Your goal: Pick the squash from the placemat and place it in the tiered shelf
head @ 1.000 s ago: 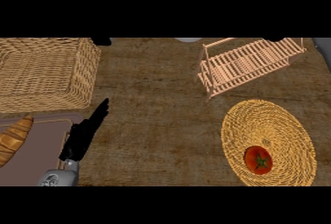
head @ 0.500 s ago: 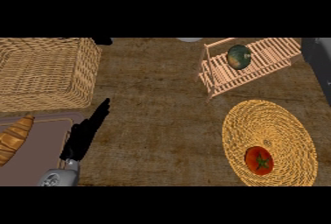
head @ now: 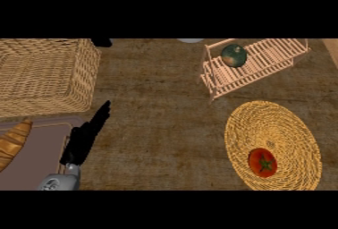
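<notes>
Fingers (head: pixel 99 115) straight and close together, holding nothing, on black left hand (head: pixel 80 144) at lower left of frame, pointing toward upper right over brown desk (head: pixel 158 134). Dark green squash (head: pixel 234 55) at upper right, resting on slatted wooden tiered shelf (head: pixel 264 62), near its left end. Round woven placemat (head: pixel 277 129) at lower right, well apart from squash, carrying red tomato (head: pixel 263 163) near its lower edge. Square wicker basket (head: pixel 43 74) at upper left. Bread loaf (head: pixel 13 143) at left edge, lying on grey board (head: pixel 33 170).
</notes>
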Robot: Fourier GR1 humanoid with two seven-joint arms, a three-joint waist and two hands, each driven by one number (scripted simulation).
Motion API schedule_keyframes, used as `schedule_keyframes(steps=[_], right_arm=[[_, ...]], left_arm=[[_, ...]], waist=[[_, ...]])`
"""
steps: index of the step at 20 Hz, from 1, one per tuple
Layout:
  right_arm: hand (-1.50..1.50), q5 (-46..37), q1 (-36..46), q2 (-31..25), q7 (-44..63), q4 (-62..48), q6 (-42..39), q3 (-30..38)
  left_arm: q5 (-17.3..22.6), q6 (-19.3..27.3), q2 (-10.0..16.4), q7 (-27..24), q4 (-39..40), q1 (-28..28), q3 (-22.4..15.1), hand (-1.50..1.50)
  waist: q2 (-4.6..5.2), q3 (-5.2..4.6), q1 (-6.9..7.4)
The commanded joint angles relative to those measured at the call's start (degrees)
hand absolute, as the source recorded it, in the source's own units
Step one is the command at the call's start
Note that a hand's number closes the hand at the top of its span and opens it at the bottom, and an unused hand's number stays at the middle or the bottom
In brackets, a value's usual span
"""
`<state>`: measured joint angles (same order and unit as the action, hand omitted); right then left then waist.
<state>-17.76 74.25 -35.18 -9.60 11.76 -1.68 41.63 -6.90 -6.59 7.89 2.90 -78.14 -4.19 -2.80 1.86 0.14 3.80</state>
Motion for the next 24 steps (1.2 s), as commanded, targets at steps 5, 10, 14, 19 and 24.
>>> schedule_keyframes(steps=[5, 10, 14, 19, 24], right_arm=[[-1.5, 1.81, -5.94, -13.83, 3.84, -0.9, 0.96, 3.42], [-1.5, 3.19, -11.77, -19.66, -0.51, -1.2, -8.17, 4.67], [-1.5, 2.72, -14.01, -21.97, -2.76, -0.99, -12.45, 4.03], [-1.5, 2.73, -16.92, -23.32, -6.28, -1.13, -16.92, 3.94], [-1.5, 1.33, -20.19, -24.63, -8.74, -1.37, -20.34, 2.5]], left_arm=[[0.37, -0.1, 0.21, 1.5, -2.13, 0.77, 0.22, 0.0], [0.7, -0.31, 0.54, -0.78, -1.0, 1.54, 0.98, 0.0], [0.4, -0.29, 0.94, 0.78, -1.63, -0.51, 1.1, 0.0], [-0.66, 0.18, -0.62, -0.5, -0.9, 1.55, -0.71, 0.0], [-0.03, -0.82, -0.23, 0.0, -0.73, 0.3, -0.42, 0.0]], waist=[[0.11, 0.13, -0.07], [0.32, 0.25, -0.13], [0.2, 0.27, -0.07], [0.38, 0.34, 0.57], [0.2, 0.33, 0.13]])
